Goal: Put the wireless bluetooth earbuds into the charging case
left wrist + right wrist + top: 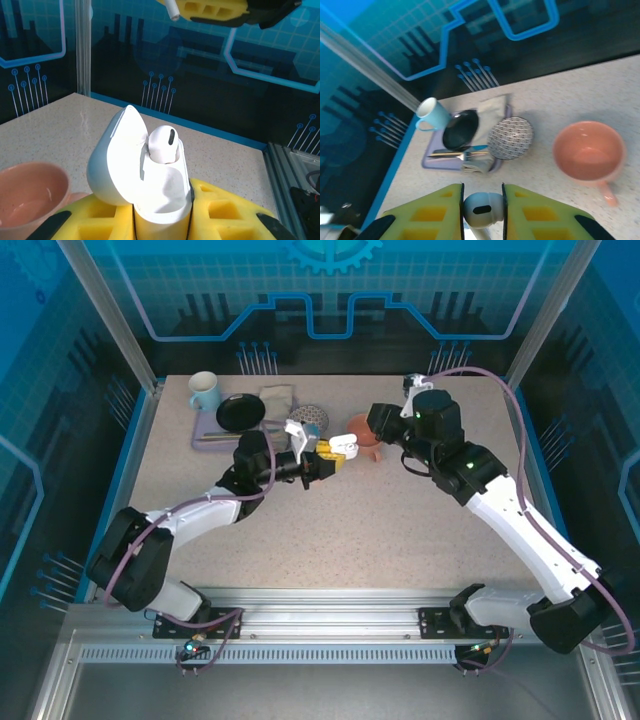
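One white earbud (162, 142) is sitting in the open charging case (125, 165), which the left claw (162, 222) is clamping over the desk (50, 130). The right claw (483, 222) is pinching a second earbud (480, 207): tiny, light, probably slick. Gripping the bulb is leaving its stem free.

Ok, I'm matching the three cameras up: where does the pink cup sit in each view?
Top external: pink cup upper middle, beside the open white case.
Left wrist: lower-left corner, cut off by the edge.
Right wrist: right of centre, handle pointing down.
Shared landmark: the blue circuit-pattern back wall.
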You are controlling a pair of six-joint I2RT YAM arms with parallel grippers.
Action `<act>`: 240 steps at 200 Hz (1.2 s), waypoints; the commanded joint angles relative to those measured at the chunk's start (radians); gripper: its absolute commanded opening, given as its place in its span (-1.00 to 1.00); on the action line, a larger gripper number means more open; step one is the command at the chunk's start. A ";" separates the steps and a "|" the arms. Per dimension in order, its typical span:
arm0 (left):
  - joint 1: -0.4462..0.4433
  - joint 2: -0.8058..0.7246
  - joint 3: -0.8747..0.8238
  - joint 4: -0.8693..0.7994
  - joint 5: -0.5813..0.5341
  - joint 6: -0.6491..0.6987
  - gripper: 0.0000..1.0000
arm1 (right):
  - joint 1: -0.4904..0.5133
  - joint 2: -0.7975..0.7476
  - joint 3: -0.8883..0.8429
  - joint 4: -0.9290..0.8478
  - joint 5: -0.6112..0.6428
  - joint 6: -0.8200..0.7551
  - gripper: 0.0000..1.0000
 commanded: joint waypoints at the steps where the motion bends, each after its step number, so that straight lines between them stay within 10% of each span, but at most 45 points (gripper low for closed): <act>1: -0.010 0.023 0.055 0.032 0.016 -0.008 -1.00 | 0.037 -0.025 -0.059 0.159 -0.050 -0.036 -0.54; 87: -0.016 0.049 0.109 0.043 -0.001 -0.025 -1.00 | 0.112 -0.062 -0.245 0.461 -0.073 -0.076 -0.58; 240: -0.015 0.024 0.119 0.039 -0.005 -0.023 -1.00 | 0.136 -0.020 -0.284 0.464 -0.001 -0.174 -0.68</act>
